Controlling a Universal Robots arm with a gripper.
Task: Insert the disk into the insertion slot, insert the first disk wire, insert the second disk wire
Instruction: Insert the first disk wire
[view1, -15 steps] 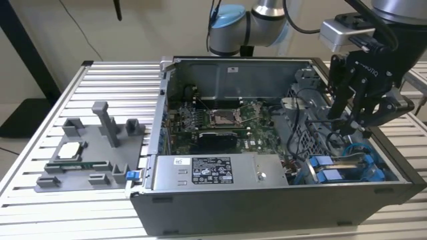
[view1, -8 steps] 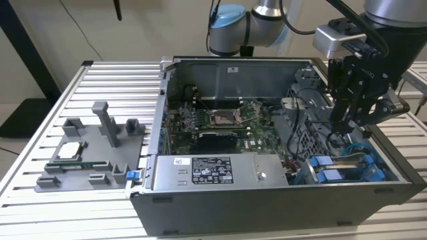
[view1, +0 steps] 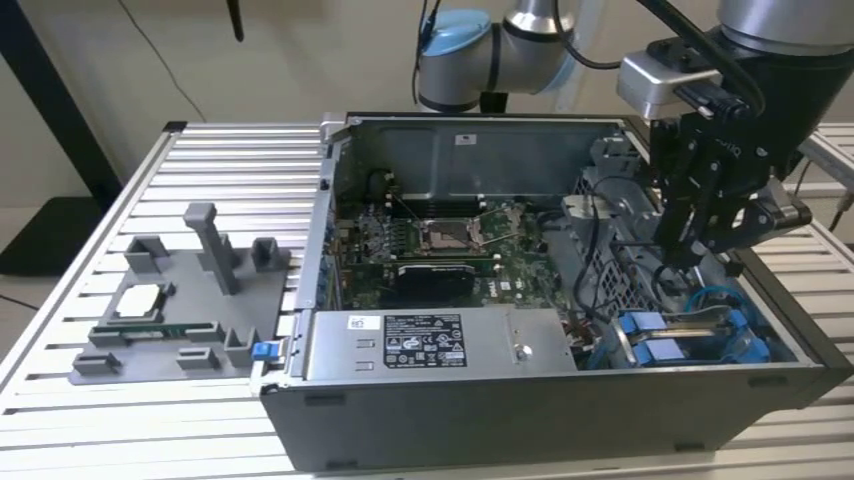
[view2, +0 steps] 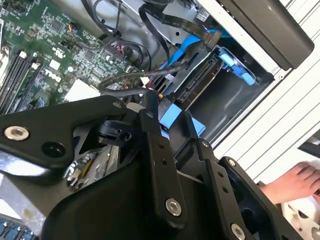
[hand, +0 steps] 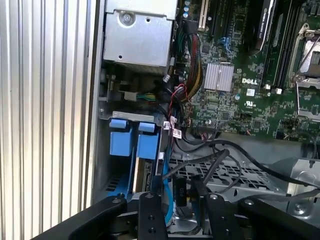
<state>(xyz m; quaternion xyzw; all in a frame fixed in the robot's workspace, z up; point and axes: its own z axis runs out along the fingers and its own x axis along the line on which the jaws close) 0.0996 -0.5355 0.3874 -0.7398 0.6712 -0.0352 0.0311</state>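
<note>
The disk (view2: 200, 82) in its blue carrier lies inside the insertion slot (view1: 681, 345) at the case's front corner, on the exterior view's right. The slot's blue tabs (hand: 121, 142) show in the first wrist view. My gripper (view1: 681, 262) hangs just above the slot. A black wire connector (hand: 180, 192) sits between the dark fingers (hand: 150, 215), and its black cable leads back over the cage. A blue disk wire (hand: 167, 185) runs right beside that connector. Its black plug (view2: 212, 37) lies by the disk's edge; whether it is seated I cannot tell.
The grey power-supply box (view1: 427, 345) fills the case's front. The motherboard (view1: 441, 240) lies behind it and a perforated cage (hand: 225, 172) sits beside the slot. A grey fixture (view1: 187, 300) with parts stands on the slatted table (view1: 227, 160). A person's hand (view2: 295, 182) rests outside the case.
</note>
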